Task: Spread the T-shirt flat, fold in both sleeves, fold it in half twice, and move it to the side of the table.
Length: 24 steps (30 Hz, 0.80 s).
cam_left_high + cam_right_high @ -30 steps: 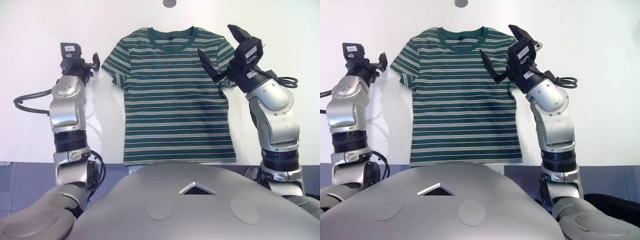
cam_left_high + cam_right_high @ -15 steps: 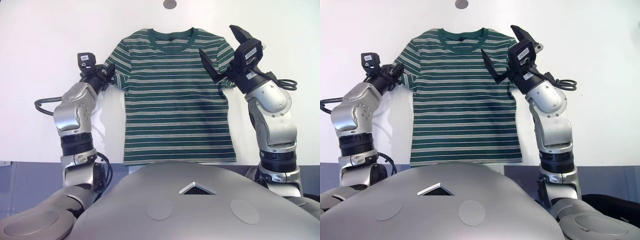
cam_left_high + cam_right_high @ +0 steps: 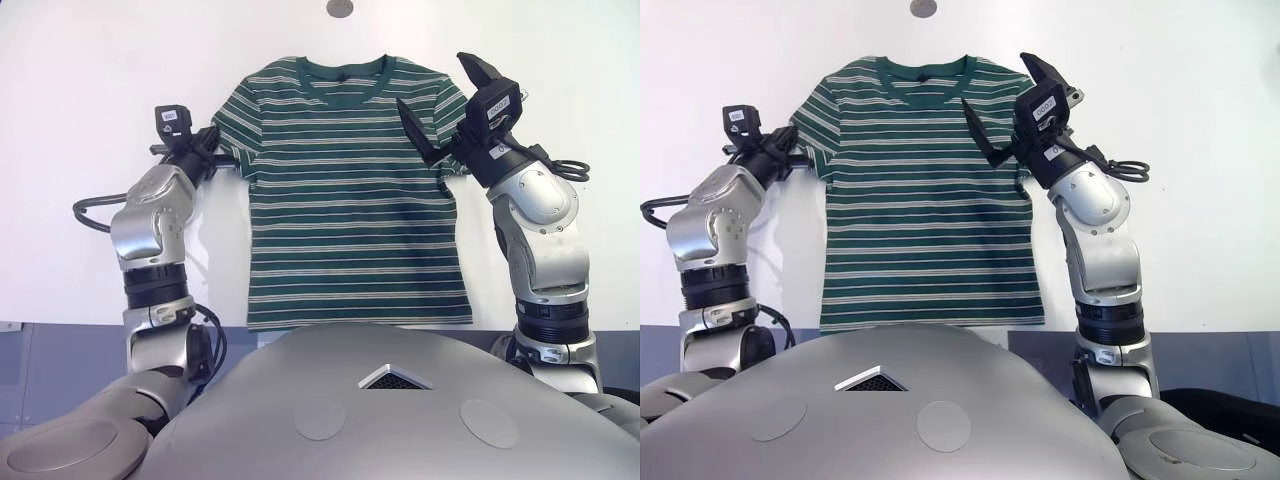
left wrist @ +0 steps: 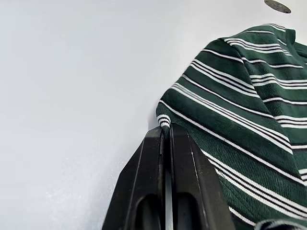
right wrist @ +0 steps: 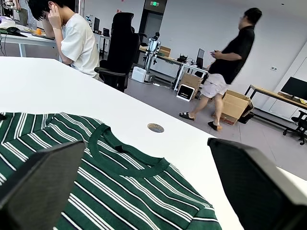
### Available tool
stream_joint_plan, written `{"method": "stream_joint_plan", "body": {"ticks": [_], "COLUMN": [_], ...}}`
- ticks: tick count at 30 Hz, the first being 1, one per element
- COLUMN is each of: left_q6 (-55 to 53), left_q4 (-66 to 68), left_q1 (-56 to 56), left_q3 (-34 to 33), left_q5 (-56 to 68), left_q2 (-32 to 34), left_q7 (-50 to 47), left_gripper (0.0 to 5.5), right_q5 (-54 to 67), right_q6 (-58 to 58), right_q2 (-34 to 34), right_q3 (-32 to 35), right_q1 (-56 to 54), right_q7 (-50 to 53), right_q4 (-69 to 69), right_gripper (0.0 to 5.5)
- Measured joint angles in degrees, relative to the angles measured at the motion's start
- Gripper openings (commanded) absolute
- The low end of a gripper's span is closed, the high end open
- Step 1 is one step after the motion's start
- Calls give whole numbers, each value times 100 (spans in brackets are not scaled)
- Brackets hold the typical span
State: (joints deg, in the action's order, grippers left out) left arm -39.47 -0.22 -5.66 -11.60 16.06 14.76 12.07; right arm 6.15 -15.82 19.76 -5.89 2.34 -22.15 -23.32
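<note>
1. The T-shirt [image 3: 355,200], green with pale stripes, lies spread flat in the middle of the white tabletop [image 3: 90,70]. Its collar points to the far edge and its hem lies along the near edge.
2. My left tool [image 4: 166,129] is closed on the hem of the left sleeve [image 3: 232,135]. In the left wrist view the two fingers [image 4: 151,182] are pressed together with a small fold of striped cloth pinched between their tips.
3. That pinch sits low, at the tabletop, on the shirt's left side.
4. My right tool [image 3: 445,105] is open, jaws spread wide, and grips nothing.
5. It hangs raised above the right sleeve [image 3: 1005,100] and shoulder, apart from the cloth, tips aimed toward the far edge.
6. A small round disc [image 3: 339,7] is set in the tabletop at the far edge, just beyond the collar.
</note>
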Motion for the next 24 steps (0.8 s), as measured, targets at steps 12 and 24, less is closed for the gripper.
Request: {"method": "stream_joint_plan", "body": {"ticks": [12,24], "left_q6": [356,-437], "left_q4": [-935,-1526], "left_q1": [181,-227], "left_q3": [468,1625], "left_q5": [-300,-341], "left_q2": [22,344], "left_q7": [9,616], "left_gripper": [3,3], "right_q5": [-74,-179], "right_q6": [30,112], "right_q2": [-69,-247], "right_q3": [2,-113], "right_q1": [-27,-14], "right_q7": [111,141], "right_q4": [15,90], "right_gripper": [473,473]}}
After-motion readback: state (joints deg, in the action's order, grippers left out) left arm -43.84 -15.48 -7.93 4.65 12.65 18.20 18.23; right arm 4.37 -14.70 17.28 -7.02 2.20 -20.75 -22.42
